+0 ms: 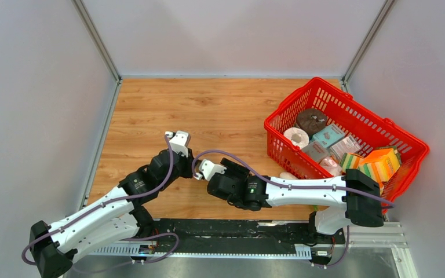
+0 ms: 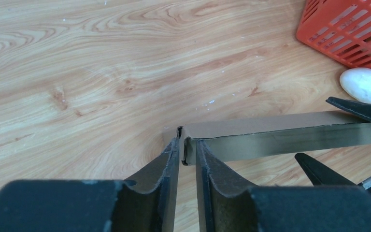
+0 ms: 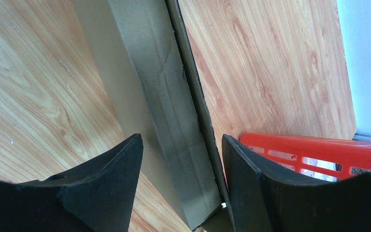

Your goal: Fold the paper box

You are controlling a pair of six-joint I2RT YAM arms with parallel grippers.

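The paper box [image 2: 280, 135] is a long flat brown cardboard box, held a little above the wooden table. My left gripper [image 2: 187, 142] is shut on the thin flap at its left end. My right gripper [image 3: 181, 140] is open, its jaws standing on either side of the box's [image 3: 164, 96] other end without closing on it. Both black fingers [image 2: 357, 108] of the right gripper show at that end in the left wrist view. In the top view both wrists meet near the table's front middle and hide the box.
A red plastic basket [image 1: 347, 101] full of packets and sponges stands at the right, close behind the right gripper [image 3: 309, 150]. A small white packet [image 2: 367, 84] lies on the table beside the basket. Grey walls enclose the table.
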